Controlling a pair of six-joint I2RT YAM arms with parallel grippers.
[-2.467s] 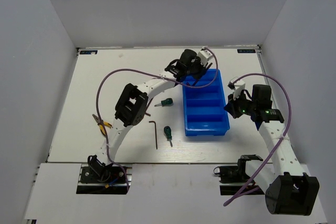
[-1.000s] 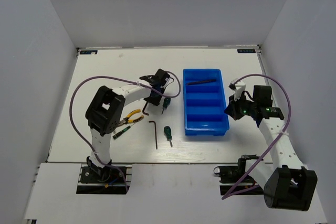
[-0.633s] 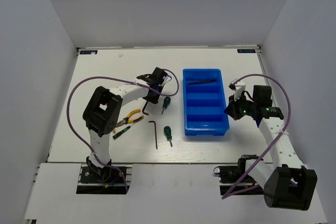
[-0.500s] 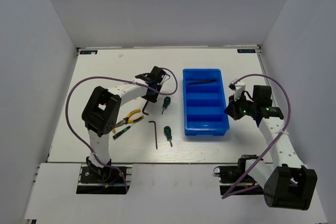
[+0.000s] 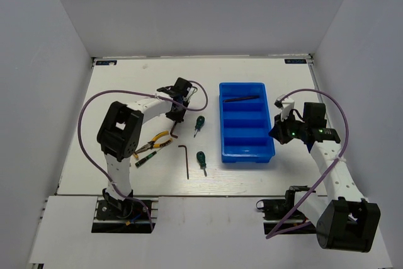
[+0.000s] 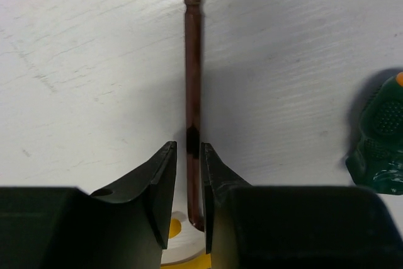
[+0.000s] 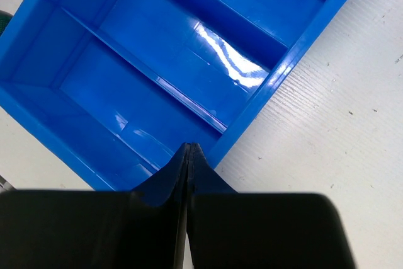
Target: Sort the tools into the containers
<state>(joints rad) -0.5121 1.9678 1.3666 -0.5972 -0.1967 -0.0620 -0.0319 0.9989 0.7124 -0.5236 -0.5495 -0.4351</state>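
Note:
My left gripper [image 5: 177, 110] is low over the table, left of the blue tray [image 5: 247, 155]. In the left wrist view its jaws [image 6: 187, 149] stand narrowly open astride a thin brown hex key [image 6: 192, 67] that lies flat, close against the right finger. That key [image 5: 175, 129] pokes out just in front of the gripper. One hex key [image 5: 240, 99] lies in the tray's far compartment. Another [image 5: 187, 162] lies on the table. Two green-handled screwdrivers [image 5: 199, 122] [image 5: 201, 158], yellow pliers [image 5: 154, 140] and a slim dark-green tool [image 5: 145, 157] lie nearby. My right gripper [image 5: 277, 131] is shut and empty.
In the right wrist view the shut fingertips [image 7: 189, 149] hover over the tray's right rim [image 7: 277, 74], above empty compartments. One screwdriver's green handle [image 6: 381, 133] lies close to the right of my left jaws. White walls enclose the table on three sides.
My left arm has left the tray, where a hex key now lies, and come down over the hex key on the table, edging left. The right arm has not moved.

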